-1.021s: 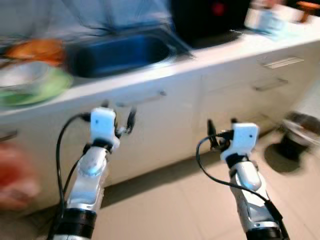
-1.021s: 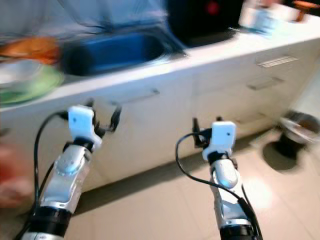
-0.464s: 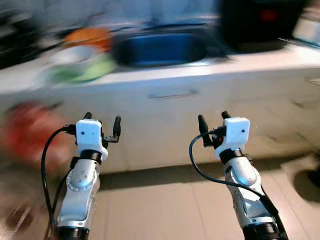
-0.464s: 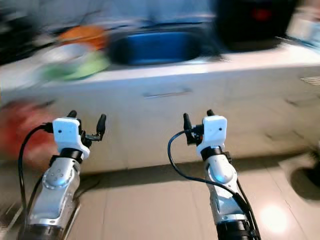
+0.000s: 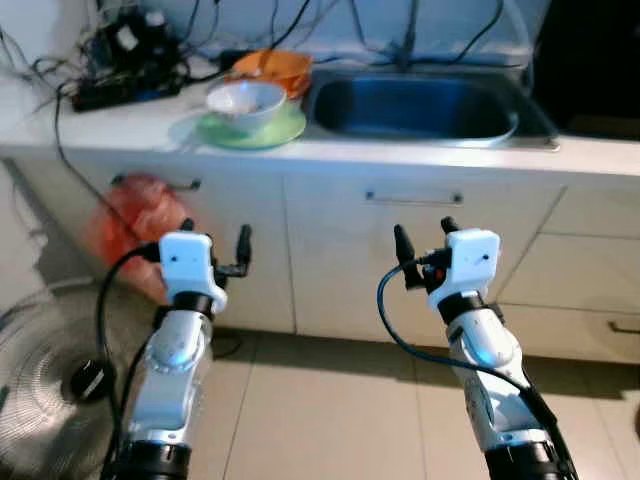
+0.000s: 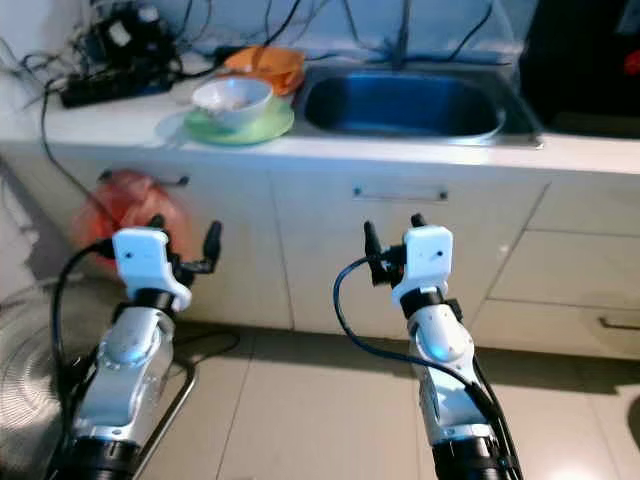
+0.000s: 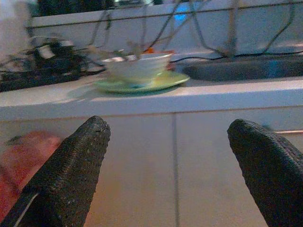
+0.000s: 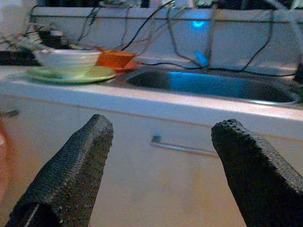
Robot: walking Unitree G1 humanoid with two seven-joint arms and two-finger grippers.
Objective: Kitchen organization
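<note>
Bowl [image 5: 245,101] on green plate [image 5: 272,132], upper left of frame by sink [image 5: 420,108]. View's swung left and sharpened since a sec ago, so I'm squared up. Left gripper [image 5: 213,250] & right gripper [image 5: 424,250] spread, empty, short of cabinets.

Place: a home kitchen.
Sink: a steel sink [image 5: 425,108] sunk into the white bench [image 5: 130,130], ahead of the right tool [image 5: 422,244].
Crockery: a white bowl [image 5: 245,101] on a green plate [image 5: 282,130], ahead of the left tool [image 5: 214,240].
Cupboards: white doors with a bar handle [image 5: 413,198].
</note>
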